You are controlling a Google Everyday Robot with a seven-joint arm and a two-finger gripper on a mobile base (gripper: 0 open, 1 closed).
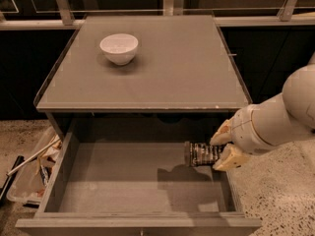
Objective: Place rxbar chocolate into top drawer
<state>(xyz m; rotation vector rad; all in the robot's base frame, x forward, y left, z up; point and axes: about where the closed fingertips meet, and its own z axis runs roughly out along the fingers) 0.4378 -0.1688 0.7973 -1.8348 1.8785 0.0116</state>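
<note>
The top drawer [98, 191] stands pulled out below the grey tabletop [172, 73], its flat grey floor bare. My gripper [219, 149] reaches in from the right over the drawer's right side. It is shut on the rxbar chocolate [201, 154], a dark wrapper with pale lettering, held level and pointing left a little above the drawer floor. The bar's shadow falls on the floor below it. The right end of the bar is hidden between my cream fingers [231, 157].
A white bowl [118, 47] sits on the tabletop at the back left. A clear bin with clutter [29, 173] stands on the speckled floor left of the drawer. A metal railing runs behind the cabinet.
</note>
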